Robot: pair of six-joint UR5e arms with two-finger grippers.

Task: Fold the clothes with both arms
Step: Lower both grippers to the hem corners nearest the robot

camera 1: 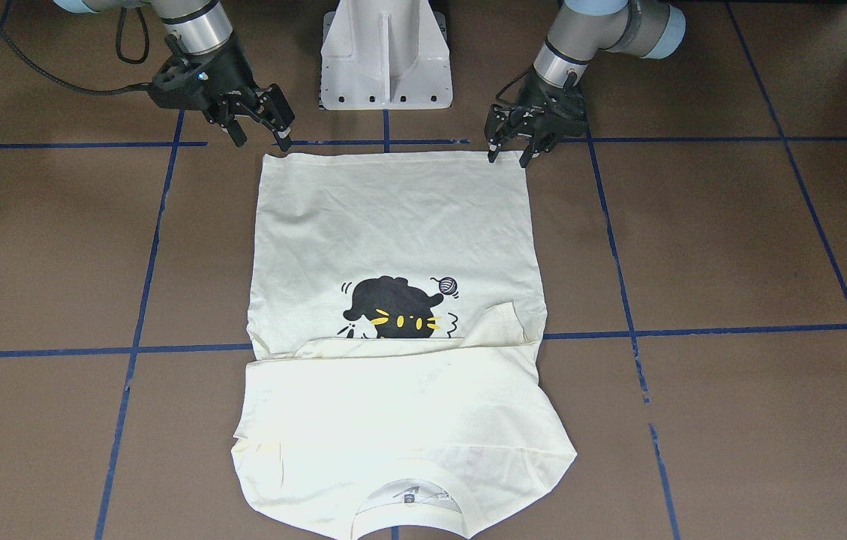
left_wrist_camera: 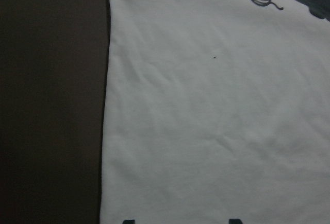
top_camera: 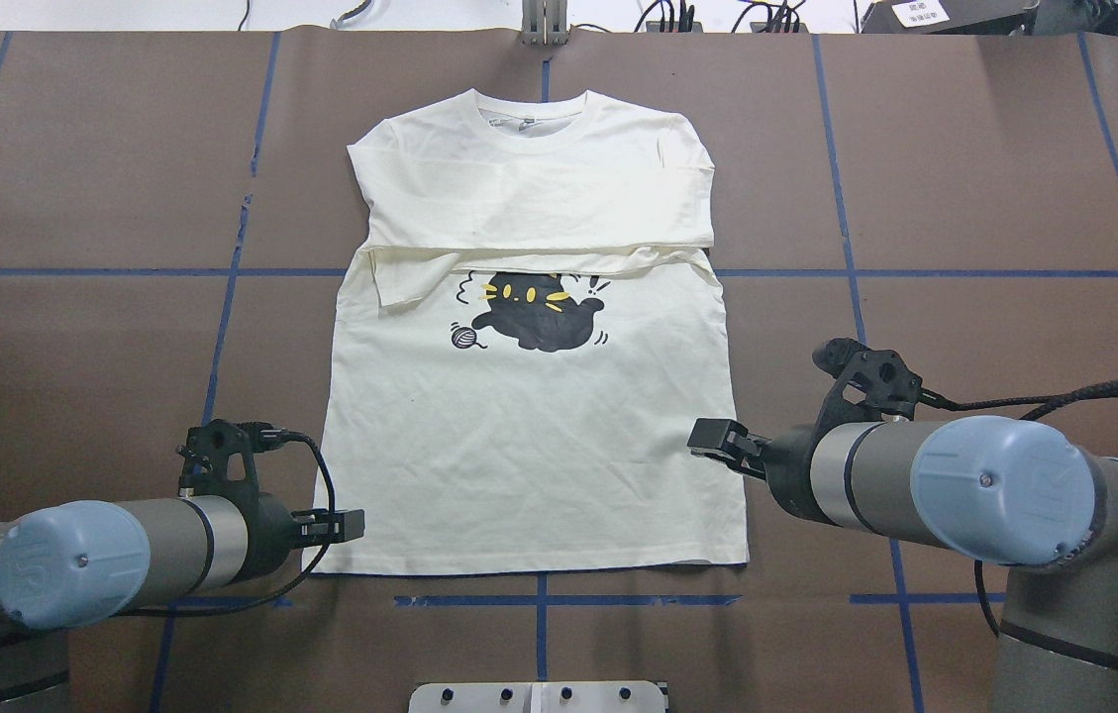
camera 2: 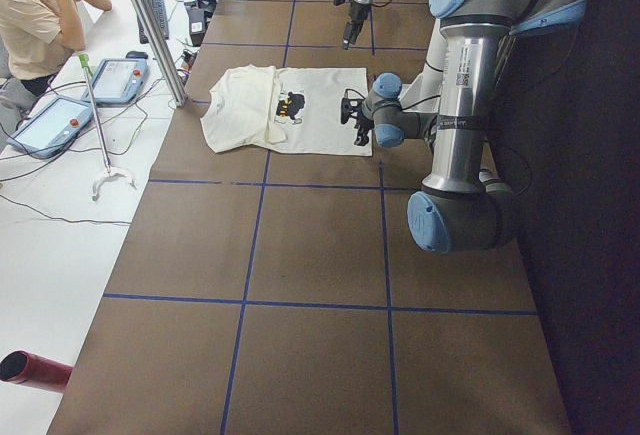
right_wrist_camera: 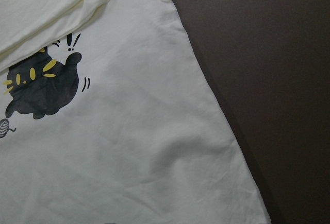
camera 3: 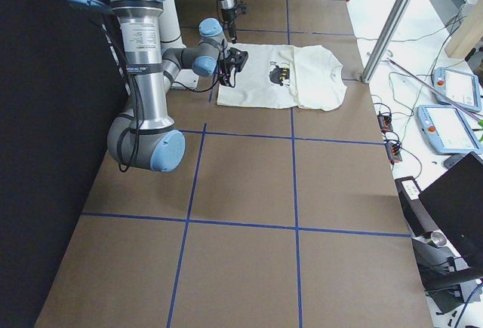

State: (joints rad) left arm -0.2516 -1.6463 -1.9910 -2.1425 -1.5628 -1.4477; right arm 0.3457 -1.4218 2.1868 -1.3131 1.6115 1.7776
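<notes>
Fingers (camera 1: 526,155) of left end effector (camera 1: 509,157) apart above hem corner; T-shirt (camera 1: 393,217) flat at centre of table (camera 1: 731,240), hem toward robot-side edge; right end effector (camera 1: 262,141) likewise apart at other corner. Cotton light, limp, probably sags: pinch hem corners

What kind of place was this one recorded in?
Probably a robotics lab workcell: a brown table marked with a blue tape grid, teach pendants on the side bench, and an operator alongside.
</notes>
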